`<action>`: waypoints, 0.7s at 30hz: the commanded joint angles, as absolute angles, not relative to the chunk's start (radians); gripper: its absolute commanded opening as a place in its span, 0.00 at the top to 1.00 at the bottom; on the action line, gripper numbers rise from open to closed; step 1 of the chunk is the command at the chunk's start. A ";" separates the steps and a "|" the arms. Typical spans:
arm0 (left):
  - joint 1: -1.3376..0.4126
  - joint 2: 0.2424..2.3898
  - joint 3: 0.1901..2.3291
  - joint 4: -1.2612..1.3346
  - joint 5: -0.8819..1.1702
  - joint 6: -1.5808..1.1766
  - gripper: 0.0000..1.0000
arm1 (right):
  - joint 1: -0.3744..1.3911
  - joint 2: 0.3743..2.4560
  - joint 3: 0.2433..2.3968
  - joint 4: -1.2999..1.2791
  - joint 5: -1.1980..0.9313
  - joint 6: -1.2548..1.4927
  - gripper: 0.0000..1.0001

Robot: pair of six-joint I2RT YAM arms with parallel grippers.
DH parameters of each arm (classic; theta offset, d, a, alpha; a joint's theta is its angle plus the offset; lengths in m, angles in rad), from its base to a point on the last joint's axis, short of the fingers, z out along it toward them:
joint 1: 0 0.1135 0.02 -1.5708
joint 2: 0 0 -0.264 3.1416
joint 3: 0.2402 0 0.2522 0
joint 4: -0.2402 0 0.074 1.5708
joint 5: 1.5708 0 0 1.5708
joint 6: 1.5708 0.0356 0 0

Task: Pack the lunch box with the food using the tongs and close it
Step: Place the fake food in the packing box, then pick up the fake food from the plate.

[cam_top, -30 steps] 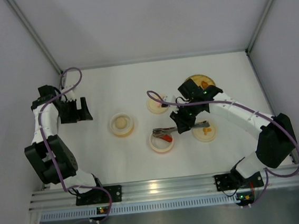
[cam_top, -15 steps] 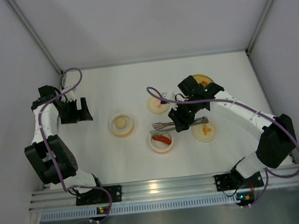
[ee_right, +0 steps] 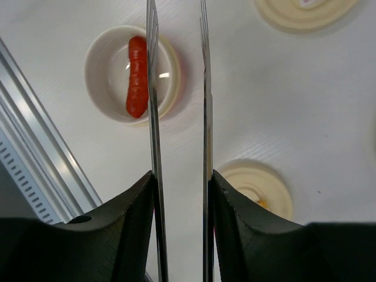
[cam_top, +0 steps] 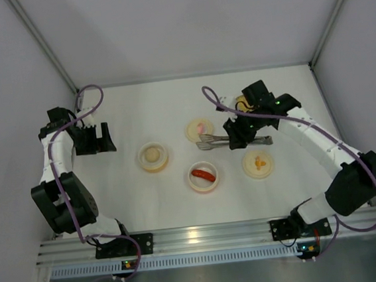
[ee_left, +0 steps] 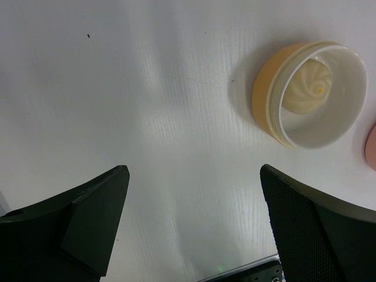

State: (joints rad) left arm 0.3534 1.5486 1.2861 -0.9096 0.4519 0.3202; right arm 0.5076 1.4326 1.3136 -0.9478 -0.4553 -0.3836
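My right gripper (cam_top: pixel 239 138) is shut on the silver tongs (cam_top: pixel 218 140), one finger pressed on each arm. The tongs (ee_right: pixel 154 106) stand apart with nothing between their tips, which hover beyond a pink-sided lunch box cup (ee_right: pixel 103 44). A red sausage (ee_right: pixel 137 76) lies in that cup (cam_top: pixel 204 187), where it shows as a red sausage (cam_top: pixel 203 175). A pale ball (ee_left: pixel 312 88) sits in an orange-sided cup (ee_left: pixel 264 94), also visible from above (cam_top: pixel 152 156). My left gripper (cam_top: pixel 98 137) hangs open and empty at the far left, its fingers (ee_left: pixel 94 205) wide over bare table.
Two cream lids lie flat: one (cam_top: pixel 199 128) behind the tongs' tips, one (cam_top: pixel 259 163) with an orange mark in front of my right wrist. A round woven plate (cam_top: pixel 241 100) peeks out behind the right arm. Grey walls enclose the table's back and sides.
The right gripper carried the tongs away from the pink cup, back and to the right. The sausage stayed in the cup and the tong arms spread. The left arm held still.
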 commanded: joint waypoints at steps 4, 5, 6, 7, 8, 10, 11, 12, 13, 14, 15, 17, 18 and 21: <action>0.357 1.514 1.295 -0.900 0.477 0.338 0.02 | 0.253 1.439 1.453 -1.008 -0.440 -0.417 0.58; 0.356 1.519 1.296 -0.900 0.480 0.331 0.02 | 0.230 1.454 1.466 -1.014 -0.402 -0.420 0.58; 0.357 1.522 1.299 -0.899 0.483 0.328 0.02 | 0.192 1.460 1.491 -1.019 -0.385 -0.423 0.57; 0.354 1.525 1.299 -0.899 0.491 0.324 0.02 | 0.174 1.468 1.500 -1.020 -0.364 -0.425 0.57; 0.357 1.529 1.301 -0.896 0.492 0.319 0.02 | 0.158 1.483 1.523 -1.020 -0.324 -0.423 0.55; 0.357 1.532 1.298 -0.894 0.499 0.316 0.02 | 0.115 1.517 1.545 -1.014 -0.282 -0.422 0.54; 0.357 1.532 1.298 -0.893 0.499 0.313 0.02 | 0.104 1.532 1.557 -1.012 -0.240 -0.419 0.54; 0.357 1.535 1.299 -0.893 0.499 0.310 0.02 | 0.086 1.548 1.581 -1.012 -0.221 -0.419 0.53; 0.357 1.537 1.299 -0.893 0.500 0.311 0.02 | 0.077 1.580 1.591 -1.008 -0.204 -0.419 0.53; 0.356 1.536 1.299 -0.893 0.500 0.313 0.02 | 0.069 1.597 1.610 -1.005 -0.172 -0.419 0.53; 0.357 1.532 1.299 -0.894 0.497 0.313 0.02 | 0.054 1.614 1.621 -1.005 -0.161 -0.420 0.53; 0.357 1.531 1.299 -0.896 0.489 0.317 0.02 | 0.028 1.661 1.652 -1.005 -0.138 -0.426 0.53; 0.357 1.526 1.299 -0.896 0.489 0.319 0.02 | 0.020 1.675 1.660 -1.005 -0.134 -0.429 0.53; 0.357 1.526 1.298 -0.899 0.485 0.324 0.02 | 0.009 1.723 1.680 -0.997 -0.115 -0.439 0.53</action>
